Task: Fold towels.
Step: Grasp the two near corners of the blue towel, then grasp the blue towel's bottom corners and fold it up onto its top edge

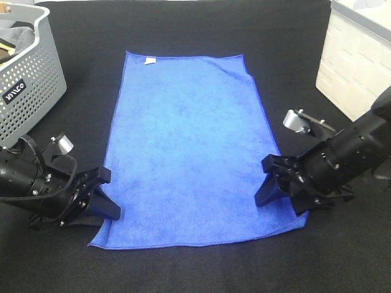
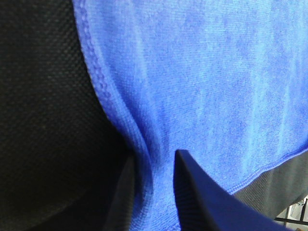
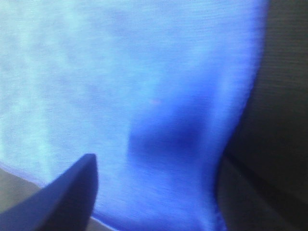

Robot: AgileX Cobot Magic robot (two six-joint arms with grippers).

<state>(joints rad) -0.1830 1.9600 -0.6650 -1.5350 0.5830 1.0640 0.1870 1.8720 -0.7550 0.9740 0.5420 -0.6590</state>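
Note:
A blue towel point(image 1: 189, 152) lies spread flat on the black table, long side running away from me, with a small white tag point(image 1: 149, 60) at its far edge. My left gripper point(image 1: 109, 195) is at the towel's near left edge. In the left wrist view its fingers point(image 2: 202, 202) stand close together with a raised ridge of towel point(image 2: 151, 183) pinched between them. My right gripper point(image 1: 278, 198) is at the near right edge. In the right wrist view one finger point(image 3: 62, 197) lies over the towel point(image 3: 144, 96), and the jaws stand wide apart astride the edge.
A grey perforated basket point(image 1: 30, 91) with cloth inside stands at the far left. A white box point(image 1: 354, 61) stands at the far right. The towel's far right corner point(image 1: 244, 70) lies flat. Black cloth covers the table all around.

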